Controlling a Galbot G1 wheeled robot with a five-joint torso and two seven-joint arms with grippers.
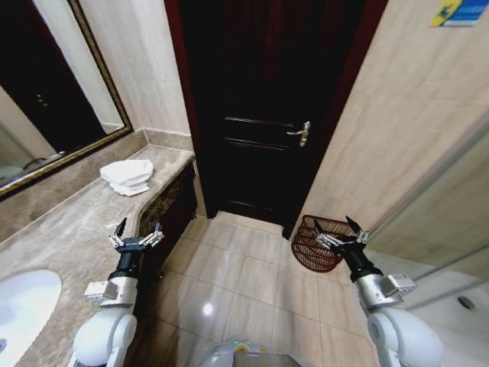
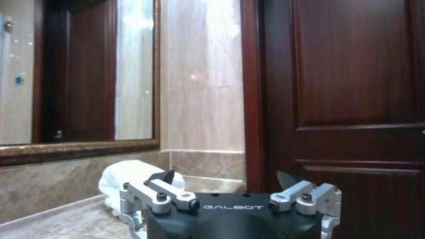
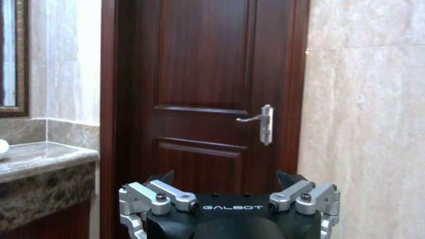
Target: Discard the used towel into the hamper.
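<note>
The towel [image 1: 127,177] is seen folded on the counter [image 1: 69,229], near the far end by the door [image 1: 260,107]. The hamper [image 1: 315,245] is stood on the floor against the wall, right of the door. The left gripper [image 1: 138,231] is held over the counter edge, jaws apart and empty. The right gripper [image 1: 339,230] is held before the hamper, jaws likewise spread and empty.

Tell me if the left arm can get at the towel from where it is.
Probably yes. The left pincer hangs open over the counter, and the towel lies farther along it toward the door, with bare stone between them.
</note>
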